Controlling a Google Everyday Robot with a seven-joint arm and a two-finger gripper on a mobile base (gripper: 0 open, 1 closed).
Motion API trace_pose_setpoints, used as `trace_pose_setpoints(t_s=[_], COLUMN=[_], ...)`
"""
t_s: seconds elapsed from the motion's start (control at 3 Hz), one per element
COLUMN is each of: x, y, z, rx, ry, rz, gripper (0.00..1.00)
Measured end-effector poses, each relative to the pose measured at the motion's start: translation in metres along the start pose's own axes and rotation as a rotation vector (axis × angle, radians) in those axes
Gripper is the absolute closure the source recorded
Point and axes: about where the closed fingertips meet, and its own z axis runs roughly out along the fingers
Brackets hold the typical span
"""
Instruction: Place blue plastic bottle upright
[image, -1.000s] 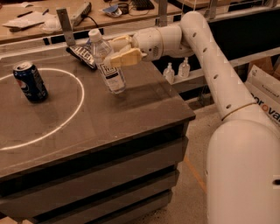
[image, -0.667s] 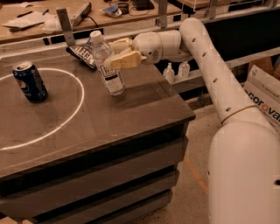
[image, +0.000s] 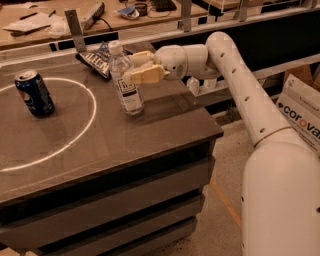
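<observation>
Reaches in from the right over the dark table with the gripper, tan fingers clamped on the blue plastic bottle at its upper body, one in front and one behind. Holds the bottle near the table's right end, just right of the white ring marked on the top, white cap leaning a little to the left, base down at the tabletop and seemingly touching it. Compared with a second ago, sits lower in view: then hung more tilted with the base seemingly just off the surface, now stands closer to vertical with the base brought down. Grips at the same height on the bottle as before. Leaves the Pepsi can upright inside the ring, well apart to the left, unmoved. Behind the bottle, a dark snack bag lying flat, likewise unmoved. Past the wrist, beyond the table's edge, two small clear pump bottles, partly hidden by the arm. At far right, a cardboard box with printed lettering
</observation>
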Motion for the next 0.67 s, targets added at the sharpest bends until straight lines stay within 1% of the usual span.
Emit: trace_pose_setpoints(t_s=[0.33,0.67], x=[0.005,0.006], y=[0.002,0.009], z=[-0.005,-0.02], rx=[0.006,0.029], ry=[-0.011,-0.006], rz=[0.014,0.019], gripper=[0.35,0.04])
